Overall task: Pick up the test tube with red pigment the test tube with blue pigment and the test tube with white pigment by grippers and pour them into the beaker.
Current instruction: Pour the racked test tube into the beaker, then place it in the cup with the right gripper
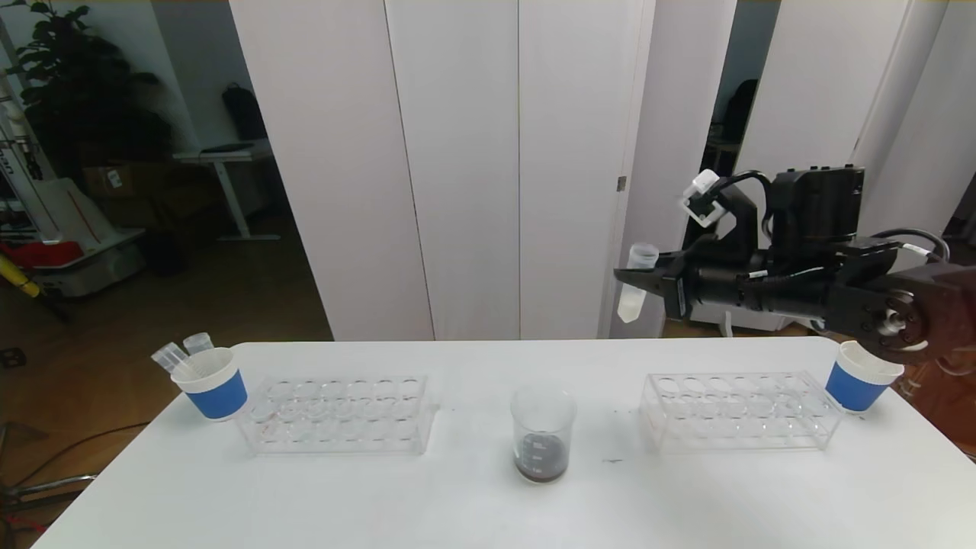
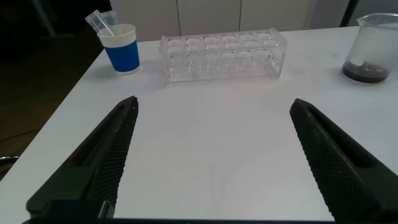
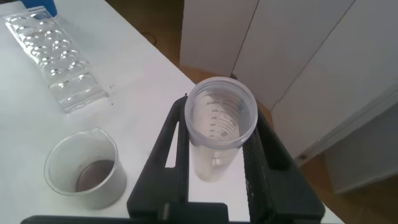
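At the far left corner of the tabletop (image 1: 473, 503) stands a blue-and-white paper cup (image 1: 213, 384) with two clear tubes (image 1: 183, 353) leaning out of its mouth; I cannot tell whether anything is left in them. Just beside it, toward the middle, lies the left clear rack (image 1: 337, 412), its wells holding nothing I can see. My left gripper (image 2: 214, 152) hangs low over the tabletop's near left part, its two black ribbed fingers (image 2: 102, 162) spread wide with nothing between them. Near the middle of the tabletop, between the two racks, stands the beaker (image 1: 542, 433), upright, with a shallow layer of dark brownish liquid at its bottom. To its right lies the right clear rack (image 1: 741, 410), its wells also bare as far as I can see, and at the far right corner sits a second paper cup (image 1: 859, 377), partly behind my arm. My right gripper (image 1: 648, 282) is raised well above the far edge, over the gap between beaker and right rack, clamped on the test tube with white pigment (image 1: 637, 282). The tube is nearly upright, mouth up, slightly tilted, and still holds its white pigment in the lower part.
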### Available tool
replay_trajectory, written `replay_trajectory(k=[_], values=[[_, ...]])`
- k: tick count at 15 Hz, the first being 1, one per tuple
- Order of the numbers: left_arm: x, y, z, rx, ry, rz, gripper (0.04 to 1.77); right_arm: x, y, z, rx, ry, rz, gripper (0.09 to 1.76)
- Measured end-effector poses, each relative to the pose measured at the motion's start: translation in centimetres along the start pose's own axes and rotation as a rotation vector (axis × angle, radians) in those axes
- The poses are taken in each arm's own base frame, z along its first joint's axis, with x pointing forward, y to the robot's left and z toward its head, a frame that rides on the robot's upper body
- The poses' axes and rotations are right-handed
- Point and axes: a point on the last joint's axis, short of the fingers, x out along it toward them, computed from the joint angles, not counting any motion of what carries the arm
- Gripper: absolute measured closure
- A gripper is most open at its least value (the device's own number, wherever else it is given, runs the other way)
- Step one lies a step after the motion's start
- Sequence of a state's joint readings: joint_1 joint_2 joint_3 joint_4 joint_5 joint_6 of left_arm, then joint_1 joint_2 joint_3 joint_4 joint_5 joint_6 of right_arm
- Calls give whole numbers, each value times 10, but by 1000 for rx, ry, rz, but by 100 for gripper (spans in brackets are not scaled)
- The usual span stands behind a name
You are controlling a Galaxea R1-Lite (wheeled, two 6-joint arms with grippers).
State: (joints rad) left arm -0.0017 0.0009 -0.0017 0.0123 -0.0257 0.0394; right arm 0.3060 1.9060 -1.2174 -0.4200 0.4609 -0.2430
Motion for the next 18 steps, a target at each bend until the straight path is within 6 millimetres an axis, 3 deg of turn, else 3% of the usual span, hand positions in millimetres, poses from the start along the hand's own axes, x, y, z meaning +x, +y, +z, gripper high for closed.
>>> replay_trajectory(k=[12, 18], values=[[0, 0, 0, 0, 0, 0, 7, 21, 54, -13, -329, -120, 73, 128], [0, 0, 0, 0, 0, 0, 7, 28, 60, -25, -489, -132, 62, 128]])
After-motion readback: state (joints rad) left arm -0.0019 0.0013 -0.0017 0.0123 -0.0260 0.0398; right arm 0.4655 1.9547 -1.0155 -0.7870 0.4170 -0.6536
